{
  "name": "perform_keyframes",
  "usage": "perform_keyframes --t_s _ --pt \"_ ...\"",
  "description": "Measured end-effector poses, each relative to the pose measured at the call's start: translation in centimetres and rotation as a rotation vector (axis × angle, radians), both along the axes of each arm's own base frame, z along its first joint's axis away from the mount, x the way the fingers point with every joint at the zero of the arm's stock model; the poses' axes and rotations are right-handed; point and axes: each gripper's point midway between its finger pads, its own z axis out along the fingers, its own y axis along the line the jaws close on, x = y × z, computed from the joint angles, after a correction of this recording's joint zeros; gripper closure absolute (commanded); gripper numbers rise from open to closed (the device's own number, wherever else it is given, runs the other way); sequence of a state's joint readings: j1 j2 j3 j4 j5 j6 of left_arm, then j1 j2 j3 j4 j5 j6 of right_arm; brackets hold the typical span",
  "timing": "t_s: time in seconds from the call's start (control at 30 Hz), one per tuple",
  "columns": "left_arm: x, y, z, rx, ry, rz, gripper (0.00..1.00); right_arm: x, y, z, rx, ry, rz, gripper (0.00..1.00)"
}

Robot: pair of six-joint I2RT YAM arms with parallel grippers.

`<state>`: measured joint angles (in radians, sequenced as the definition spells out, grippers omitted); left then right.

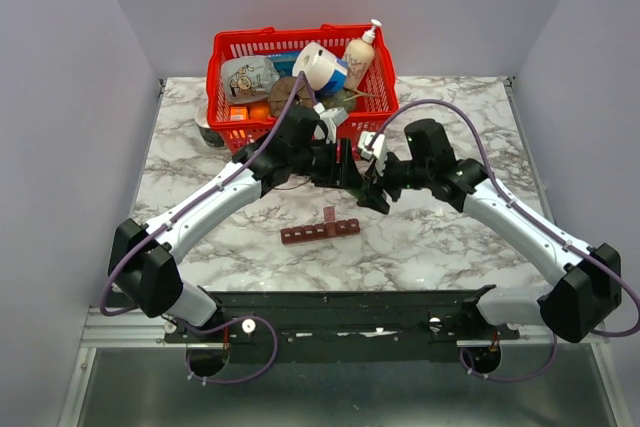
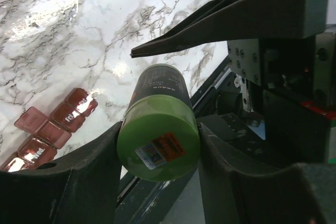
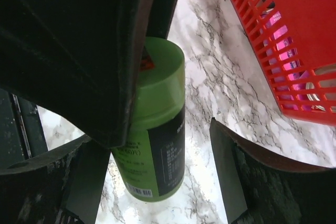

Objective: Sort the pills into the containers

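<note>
The dark red pill organizer (image 1: 320, 231) lies on the marble table in front of the arms, one lid standing open; it also shows in the left wrist view (image 2: 52, 129). My left gripper (image 1: 345, 172) is shut on the green cap of a small green bottle (image 2: 157, 145), one finger on each side of the cap. My right gripper (image 1: 378, 192) is open around the bottle's body (image 3: 157, 166), with a gap between the bottle and its right finger (image 3: 231, 177). The bottle's base is well above the table. No loose pills show. The bottle is hidden in the top view.
A red mesh basket (image 1: 225, 77) full of goods stands at the back of the table, just behind both grippers; its wall shows in the right wrist view (image 3: 273, 35). A dark round object sits left of the basket (image 1: 208, 127).
</note>
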<state>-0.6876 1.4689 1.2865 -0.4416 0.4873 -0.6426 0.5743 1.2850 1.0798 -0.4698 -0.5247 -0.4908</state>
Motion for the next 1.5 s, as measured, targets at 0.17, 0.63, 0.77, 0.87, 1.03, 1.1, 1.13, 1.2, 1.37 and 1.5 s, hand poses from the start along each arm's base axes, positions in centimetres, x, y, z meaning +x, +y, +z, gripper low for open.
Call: perform_keyframes --t_s 0.17,0.63,0.77,0.87,1.03,1.1,1.13,1.2,1.37,1.5 --pt "-0.1 -0.5 0.7 -0.037 0.009 -0.01 1.0 -0.8 0.9 -0.4 0.027 0.038 0.064 0.21" --pt "0.0 -0.5 1.7 -0.106 0.034 0.004 1.0 -1.7 1.3 0.4 0.092 0.07 0.13 0.29" --pt "-0.2 0.0 2.0 -0.119 0.039 0.008 1.0 -2.0 1.2 1.0 0.116 0.061 0.157 0.36" --pt "-0.6 0.1 2.2 -0.126 0.046 0.001 1.0 -2.2 1.3 1.2 0.126 0.059 0.174 0.48" --pt "-0.8 0.2 2.1 -0.13 0.063 0.004 1.0 -2.5 1.4 1.1 0.137 0.075 0.195 0.68" --pt "-0.9 0.3 2.0 -0.132 0.071 0.006 1.0 -2.6 1.5 1.1 0.141 0.082 0.202 0.75" --pt "-0.9 0.3 2.0 -0.133 0.074 0.008 1.0 -2.6 1.5 1.1 0.143 0.085 0.204 0.78" --pt "-1.0 0.4 2.0 -0.137 0.078 0.01 1.0 -2.7 1.5 1.0 0.146 0.09 0.214 0.85" --pt "-1.3 0.7 2.0 -0.153 0.093 0.004 0.51 -3.1 1.7 1.1 0.16 0.099 0.237 0.92" --pt "-1.4 1.1 2.3 -0.177 0.094 0.0 0.05 -3.5 1.9 1.4 0.174 0.107 0.266 0.94"
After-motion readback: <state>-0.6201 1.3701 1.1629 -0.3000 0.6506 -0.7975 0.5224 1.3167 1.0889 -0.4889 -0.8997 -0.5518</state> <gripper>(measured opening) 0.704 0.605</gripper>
